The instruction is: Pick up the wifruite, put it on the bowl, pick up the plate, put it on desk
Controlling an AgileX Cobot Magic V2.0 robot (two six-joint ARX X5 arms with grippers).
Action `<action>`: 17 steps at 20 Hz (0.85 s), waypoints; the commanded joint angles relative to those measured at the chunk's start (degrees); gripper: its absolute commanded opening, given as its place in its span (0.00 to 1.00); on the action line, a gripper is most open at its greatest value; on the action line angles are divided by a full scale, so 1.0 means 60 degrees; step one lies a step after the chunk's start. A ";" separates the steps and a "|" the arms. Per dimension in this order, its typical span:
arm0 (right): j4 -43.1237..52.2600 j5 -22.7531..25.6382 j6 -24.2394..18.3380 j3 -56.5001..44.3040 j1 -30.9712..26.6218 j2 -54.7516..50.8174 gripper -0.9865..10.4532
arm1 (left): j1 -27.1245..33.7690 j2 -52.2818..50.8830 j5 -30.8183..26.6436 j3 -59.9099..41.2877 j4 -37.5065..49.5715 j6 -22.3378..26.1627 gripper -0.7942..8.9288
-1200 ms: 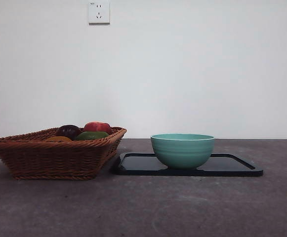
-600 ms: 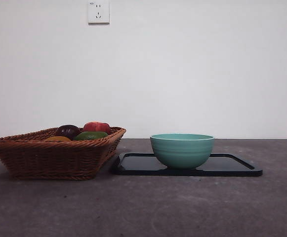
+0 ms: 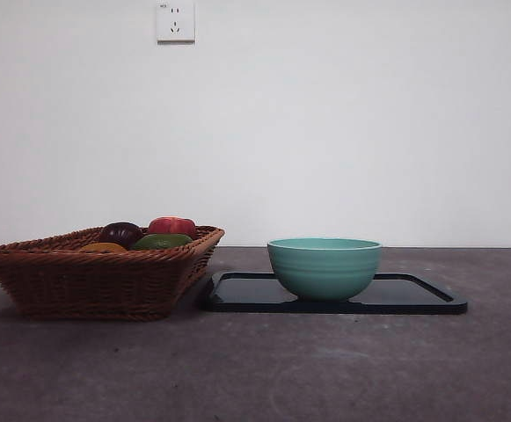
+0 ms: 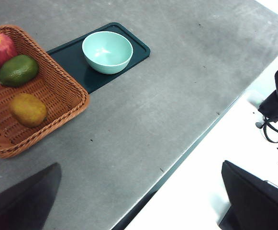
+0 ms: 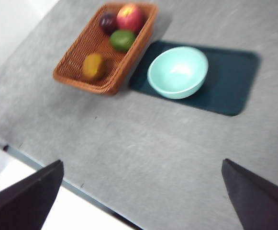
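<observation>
The wifruite (image 4: 27,109) is a small orange-brown fruit lying in a wicker basket (image 4: 62,103). It also shows in the right wrist view (image 5: 94,66) and as a sliver in the front view (image 3: 104,248). The mint-teal bowl (image 3: 324,267) stands empty on a dark flat plate (image 3: 413,294), right of the basket; both also show in the left wrist view, bowl (image 4: 107,51) and plate (image 4: 131,44). My left gripper (image 4: 139,206) and right gripper (image 5: 141,201) are both open and empty, high above the desk (image 3: 325,369) and far from the fruit. Neither arm shows in the front view.
The basket (image 3: 88,277) also holds a dark purple fruit (image 3: 120,233), a red apple (image 3: 173,226) and a green fruit (image 3: 162,241). The desk's front edge (image 4: 196,139) runs below my left gripper. A wall stands behind the desk.
</observation>
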 commanded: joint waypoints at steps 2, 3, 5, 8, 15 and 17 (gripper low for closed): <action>0.0350 -0.0055 0.0397 0.0135 0.0051 0.1730 0.57 | -0.0109 0.0007 0.0047 0.0095 0.0117 0.0149 0.66; 0.0444 -0.0055 0.0408 0.0135 0.0051 0.2404 0.57 | -0.0109 0.0007 0.0047 0.0095 0.0117 0.0149 0.66; 0.0754 -0.0051 0.0401 0.0135 0.0051 0.3690 0.57 | -0.0109 0.0007 0.0047 0.0095 0.0124 0.0149 0.66; 0.1373 -0.0058 0.0404 0.0138 0.0044 0.5329 0.57 | -0.0153 0.0007 0.0047 0.0095 0.0131 0.0153 0.66; 0.1727 -0.0022 0.0291 0.1570 -0.0128 0.9060 0.57 | -0.0226 0.0007 0.0047 0.0095 0.0175 0.0149 0.66; 0.1701 -0.0015 0.0291 0.2211 -0.0281 0.9919 0.57 | -0.0226 0.0007 0.0047 0.0095 0.0171 0.0149 0.66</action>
